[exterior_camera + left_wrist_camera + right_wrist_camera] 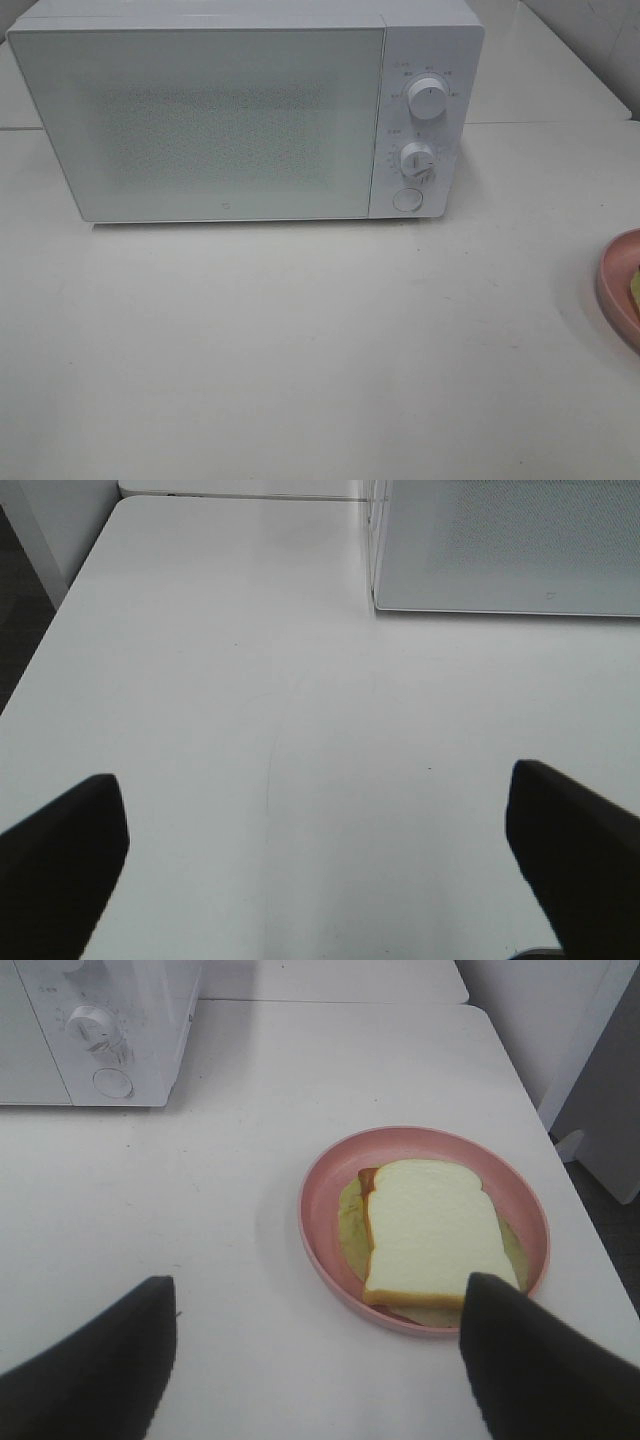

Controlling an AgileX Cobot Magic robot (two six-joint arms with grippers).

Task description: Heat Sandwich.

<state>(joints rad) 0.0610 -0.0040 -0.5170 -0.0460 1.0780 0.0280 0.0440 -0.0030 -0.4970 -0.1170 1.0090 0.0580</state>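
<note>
Sitting on pink plate (322,1222), sandwich (432,1233) is lying just ahead of right gripper (320,1360), jaws spread; left gripper (320,850) jaws spread w/ bare counter (300,680) between.

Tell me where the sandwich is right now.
The sandwich lies on the pink plate on the white table, right of the closed microwave. The exterior high view shows only the plate's edge, at its right border.
</note>
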